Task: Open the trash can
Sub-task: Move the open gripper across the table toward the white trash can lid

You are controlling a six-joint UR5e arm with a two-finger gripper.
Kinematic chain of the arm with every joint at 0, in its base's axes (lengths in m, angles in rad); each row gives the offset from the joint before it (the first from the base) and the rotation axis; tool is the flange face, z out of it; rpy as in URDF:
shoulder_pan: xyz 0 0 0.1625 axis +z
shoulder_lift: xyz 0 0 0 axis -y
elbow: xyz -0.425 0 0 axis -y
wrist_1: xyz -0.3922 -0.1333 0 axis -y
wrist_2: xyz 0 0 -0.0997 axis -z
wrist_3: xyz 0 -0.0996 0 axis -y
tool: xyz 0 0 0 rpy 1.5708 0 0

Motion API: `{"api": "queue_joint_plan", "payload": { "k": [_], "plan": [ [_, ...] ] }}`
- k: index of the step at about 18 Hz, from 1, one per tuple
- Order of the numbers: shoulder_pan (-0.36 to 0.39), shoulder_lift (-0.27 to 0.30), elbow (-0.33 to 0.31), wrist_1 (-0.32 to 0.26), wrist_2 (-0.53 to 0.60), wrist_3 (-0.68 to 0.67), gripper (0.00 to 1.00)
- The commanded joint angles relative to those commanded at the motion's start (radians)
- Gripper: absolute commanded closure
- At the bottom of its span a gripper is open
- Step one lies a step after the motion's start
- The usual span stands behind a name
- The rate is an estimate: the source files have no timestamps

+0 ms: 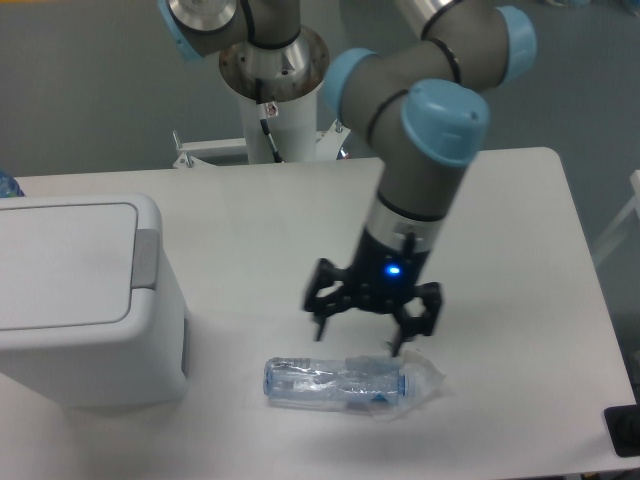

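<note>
Trash can: big boxy white plastic bin (85, 300) w/ rounded corners, left edge of frame on white table (520, 250); flat lid down, grey push tab (146, 259) on its right side.
Gripper: black two-finger gripper (371, 324) at centre, lower half of frame, jaws apart, holding nothing, blue light lit on wrist.
Bottle: crushed clear plastic bottle (345, 385) lying on its side, bottom centre, just under gripper.
Gap: gripper well right of bin, not touching it.
</note>
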Motion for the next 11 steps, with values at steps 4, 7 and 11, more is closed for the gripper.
{"api": "queue_joint_plan", "payload": {
  "k": [4,7,11],
  "plan": [
    [-0.045,0.156,-0.083,-0.003,0.011,-0.09,0.0],
    [-0.058,0.18,-0.132,0.015,0.014,-0.132,0.0],
    [-0.068,0.16,-0.143,0.015,0.011,-0.129,0.0]
  ]
}}
